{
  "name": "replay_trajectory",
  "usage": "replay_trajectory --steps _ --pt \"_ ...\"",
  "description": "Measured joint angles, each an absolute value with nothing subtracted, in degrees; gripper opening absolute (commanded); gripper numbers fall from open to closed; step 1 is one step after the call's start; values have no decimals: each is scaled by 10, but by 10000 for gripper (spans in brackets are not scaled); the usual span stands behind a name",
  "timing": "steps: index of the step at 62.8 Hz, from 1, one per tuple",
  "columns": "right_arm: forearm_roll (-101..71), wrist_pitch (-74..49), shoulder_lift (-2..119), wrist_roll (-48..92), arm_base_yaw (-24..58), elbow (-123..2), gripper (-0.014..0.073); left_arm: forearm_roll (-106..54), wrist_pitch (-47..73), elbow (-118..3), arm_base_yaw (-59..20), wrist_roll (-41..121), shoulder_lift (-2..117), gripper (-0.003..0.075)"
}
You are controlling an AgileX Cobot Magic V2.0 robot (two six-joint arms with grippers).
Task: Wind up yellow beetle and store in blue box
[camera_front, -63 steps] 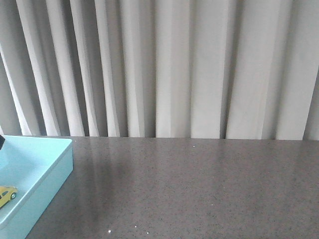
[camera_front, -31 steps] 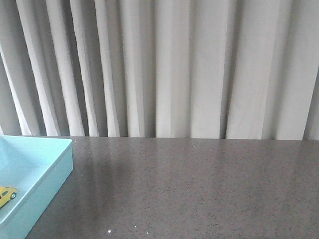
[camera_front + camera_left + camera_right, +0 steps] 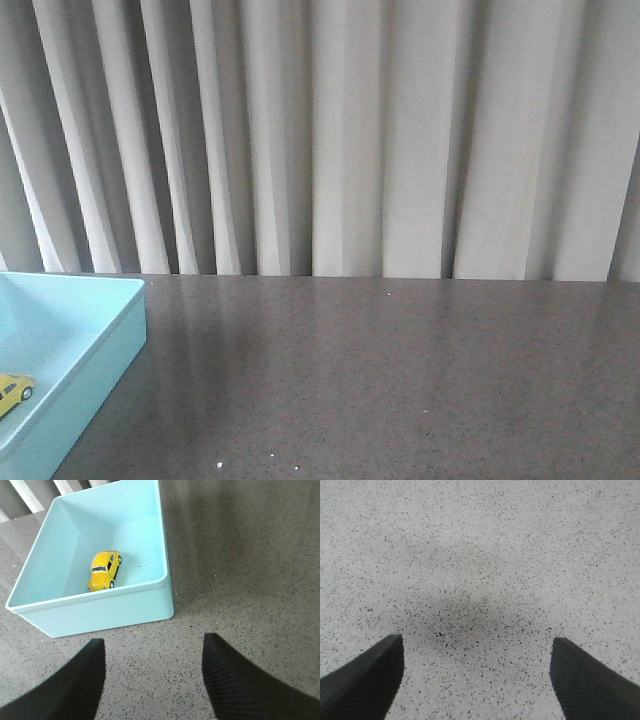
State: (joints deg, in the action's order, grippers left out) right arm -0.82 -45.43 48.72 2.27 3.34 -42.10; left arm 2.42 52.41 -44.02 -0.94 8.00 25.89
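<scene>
The yellow beetle (image 3: 104, 570) stands on its wheels on the floor of the blue box (image 3: 100, 612); in the front view the beetle (image 3: 13, 392) shows at the far left inside the box (image 3: 105, 350). My left gripper (image 3: 154, 647) is open and empty, over the bare table just outside the box's near wall. My right gripper (image 3: 477, 645) is open and empty above bare speckled table. Neither gripper shows in the front view.
The grey speckled table (image 3: 400, 380) runs to a pleated white curtain (image 3: 350, 140) at the back. Small dark specks (image 3: 145, 562) lie on the box floor near the car.
A dark bit of the left gripper at the front view's left edge earlier has gone out of view. The beetle and box have not moved.
</scene>
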Motion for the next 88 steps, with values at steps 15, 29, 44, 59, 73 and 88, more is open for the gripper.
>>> replay_trajectory --steps 15,29,44,59,73,88 --pt "-8 -456 487 23 33 -421 578 26 465 -374 -9 62 236 270" --pt "-8 -457 487 23 33 -421 578 25 384 -339 -9 30 236 54" --pt "-8 -457 487 23 33 -421 578 24 340 -321 -9 26 236 -7" --pt "-8 -457 487 23 33 -421 578 24 337 -319 -9 26 236 -6" --pt "-7 -457 487 23 33 -421 568 24 337 -319 -9 26 236 -6" --pt "-7 -458 487 23 33 -421 272 24 337 -319 -9 26 236 -6"
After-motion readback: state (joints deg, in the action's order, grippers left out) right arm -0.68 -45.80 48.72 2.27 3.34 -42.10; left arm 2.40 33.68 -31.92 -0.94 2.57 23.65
